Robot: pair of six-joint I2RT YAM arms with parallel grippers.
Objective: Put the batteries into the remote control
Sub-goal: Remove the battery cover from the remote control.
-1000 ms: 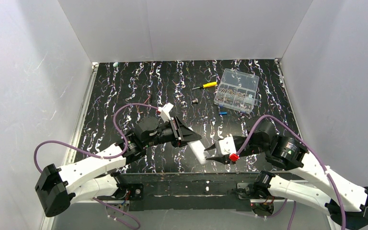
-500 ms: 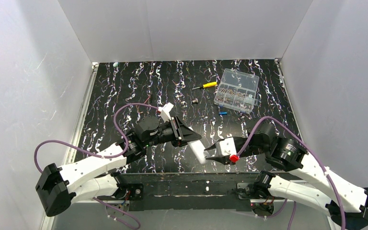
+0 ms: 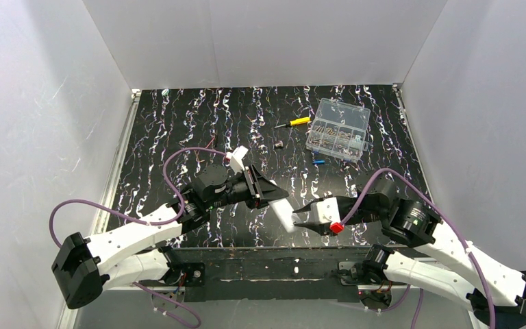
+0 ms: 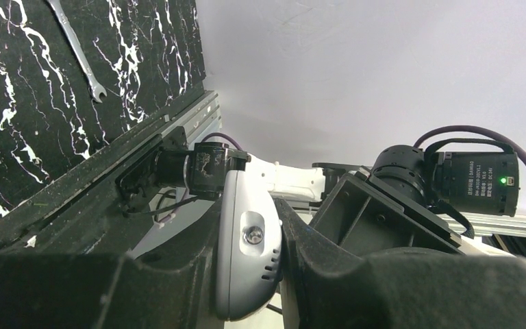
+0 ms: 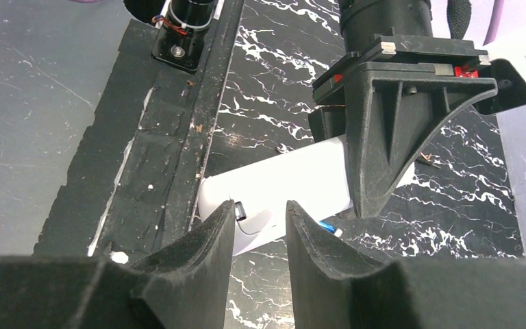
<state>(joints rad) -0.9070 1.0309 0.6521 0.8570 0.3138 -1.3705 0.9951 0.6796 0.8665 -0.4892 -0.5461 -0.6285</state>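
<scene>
Top external: black marbled tabletop [image 3: 178,123], white walls [image 3: 260,41]; left claw [image 3: 274,195] around remote control [image 3: 283,214], right claw [image 3: 300,215] ajar.

White arms [image 3: 130,236], purple cables [image 3: 75,203], black left claw [image 3: 274,195] and right claw [image 3: 302,215].

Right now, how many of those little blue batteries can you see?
1. One battery lies on the table near the clear box; a blue end shows by the remote control, probably the same one. More may be hidden.
</scene>
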